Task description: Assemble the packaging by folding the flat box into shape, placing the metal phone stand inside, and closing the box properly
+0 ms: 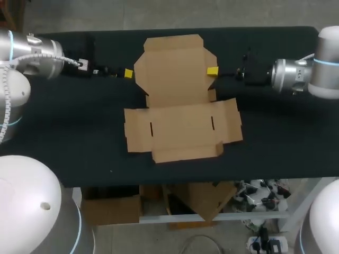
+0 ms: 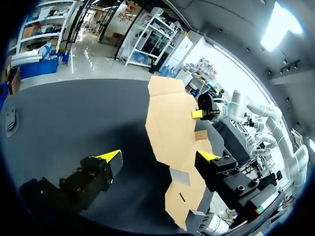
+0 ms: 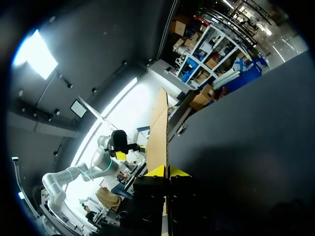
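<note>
The black table (image 1: 79, 137) fills the middle of the head view, and the flat box (image 1: 180, 114) lies unfolded at its centre, every panel still down. I see the metal phone stand on the table, at the left edge of the left wrist view. The danger, I'd say, is in the sheet itself: it is light and loose on a smooth cloth, so a lift from one side alone could drag or swing the whole blank, or crease a panel off its score line. The left arm (image 1: 37, 55) comes in low from the upper left, the right arm (image 1: 296, 74) from the upper right, both stretched almost level toward the box's far half. The right claw (image 3: 168, 172) is pinched narrow on the box's side flap (image 1: 211, 63), the card's edge running between its yellow tips. The left claw (image 2: 160, 157) is spread wide at the opposite edge, gripping nothing, one tip over card and one over table.
</note>
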`<state>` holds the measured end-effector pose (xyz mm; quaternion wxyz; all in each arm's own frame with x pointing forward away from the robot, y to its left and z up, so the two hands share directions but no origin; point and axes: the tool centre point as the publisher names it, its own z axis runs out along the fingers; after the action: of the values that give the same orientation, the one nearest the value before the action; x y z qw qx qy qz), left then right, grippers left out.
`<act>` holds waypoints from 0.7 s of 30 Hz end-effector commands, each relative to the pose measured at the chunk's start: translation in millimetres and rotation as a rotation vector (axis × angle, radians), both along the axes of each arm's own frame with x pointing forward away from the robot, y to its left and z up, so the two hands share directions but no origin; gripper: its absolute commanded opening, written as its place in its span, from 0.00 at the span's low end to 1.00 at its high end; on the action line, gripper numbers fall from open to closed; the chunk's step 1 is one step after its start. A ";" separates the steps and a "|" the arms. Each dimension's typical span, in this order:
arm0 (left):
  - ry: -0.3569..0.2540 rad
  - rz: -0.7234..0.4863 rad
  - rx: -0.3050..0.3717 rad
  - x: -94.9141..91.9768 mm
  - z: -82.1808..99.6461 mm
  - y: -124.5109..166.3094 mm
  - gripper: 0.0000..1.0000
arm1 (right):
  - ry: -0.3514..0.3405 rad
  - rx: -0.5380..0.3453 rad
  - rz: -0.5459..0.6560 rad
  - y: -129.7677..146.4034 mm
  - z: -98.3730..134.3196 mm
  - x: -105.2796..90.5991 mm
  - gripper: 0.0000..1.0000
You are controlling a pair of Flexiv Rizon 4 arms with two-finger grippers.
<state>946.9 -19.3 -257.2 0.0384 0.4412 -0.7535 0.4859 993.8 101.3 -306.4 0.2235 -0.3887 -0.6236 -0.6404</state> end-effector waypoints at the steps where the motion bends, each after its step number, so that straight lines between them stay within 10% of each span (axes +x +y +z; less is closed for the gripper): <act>1: -0.071 0.016 -0.038 6.3 -7.2 -10.0 1.00 | -0.013 0.015 0.007 -0.3 -0.4 2.6 0.00; 21: -0.148 -0.122 -0.186 30.1 -11.2 -34.1 1.00 | -0.083 0.058 0.026 2.2 12.1 6.6 0.00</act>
<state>968.8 -50.9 -265.1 0.0406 0.3619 -0.7319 0.5759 996.5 103.8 -291.6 0.2124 -0.3531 -0.6207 -0.6670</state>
